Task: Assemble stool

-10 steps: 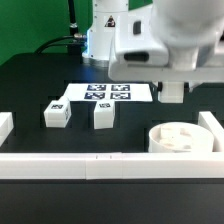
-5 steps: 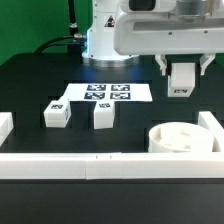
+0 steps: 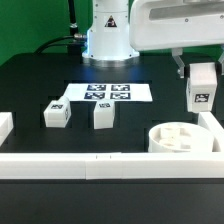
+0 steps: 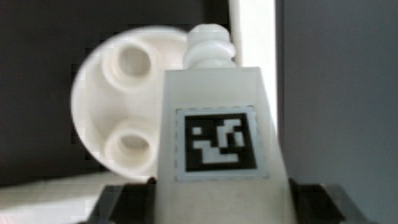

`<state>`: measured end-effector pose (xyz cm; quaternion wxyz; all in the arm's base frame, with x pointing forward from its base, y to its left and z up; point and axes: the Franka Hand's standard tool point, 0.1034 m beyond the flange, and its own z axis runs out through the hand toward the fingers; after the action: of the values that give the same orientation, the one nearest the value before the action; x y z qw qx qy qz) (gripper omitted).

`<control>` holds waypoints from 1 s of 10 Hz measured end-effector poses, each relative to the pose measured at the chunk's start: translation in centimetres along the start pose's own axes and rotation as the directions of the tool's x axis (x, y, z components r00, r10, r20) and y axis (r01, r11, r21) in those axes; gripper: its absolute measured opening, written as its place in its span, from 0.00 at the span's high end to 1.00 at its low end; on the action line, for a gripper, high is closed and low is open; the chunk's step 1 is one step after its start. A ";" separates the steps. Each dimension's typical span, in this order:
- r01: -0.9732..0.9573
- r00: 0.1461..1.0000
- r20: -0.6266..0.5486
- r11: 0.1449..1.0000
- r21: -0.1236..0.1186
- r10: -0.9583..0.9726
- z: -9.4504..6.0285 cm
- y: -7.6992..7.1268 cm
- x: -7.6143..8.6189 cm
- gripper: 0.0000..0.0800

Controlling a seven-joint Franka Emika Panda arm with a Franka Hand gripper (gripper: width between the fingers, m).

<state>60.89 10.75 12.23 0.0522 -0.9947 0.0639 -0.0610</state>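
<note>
At the exterior view's left a loose leg (image 3: 55, 115) and its twin (image 3: 102, 116) stand on the tabletop (image 3: 30, 80); rightward lies the seat (image 3: 180, 137), and above it our tool (image 3: 200, 66) clamps a third leg (image 3: 201, 88) — we fear its tip (image 4: 210, 42) missing a socket (image 4: 128, 65) and jamming askew

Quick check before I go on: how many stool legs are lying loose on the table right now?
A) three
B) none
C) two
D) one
C: a first leg and a second leg lie on the table towards the exterior view's left, while the third leg is held off it in the gripper.
</note>
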 end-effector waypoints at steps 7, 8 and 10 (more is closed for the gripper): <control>0.205 0.936 -0.284 0.978 -0.037 -0.207 -0.6 -2.0 1.1 0.58; 0.204 0.936 -0.286 0.978 -0.036 -0.206 -0.6 -2.0 1.1 0.58; 0.239 0.927 -0.286 0.970 -0.049 -0.242 -0.5 -1.8 1.1 0.58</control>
<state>62.14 12.32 13.00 0.0279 -0.9756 -0.0511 -0.2117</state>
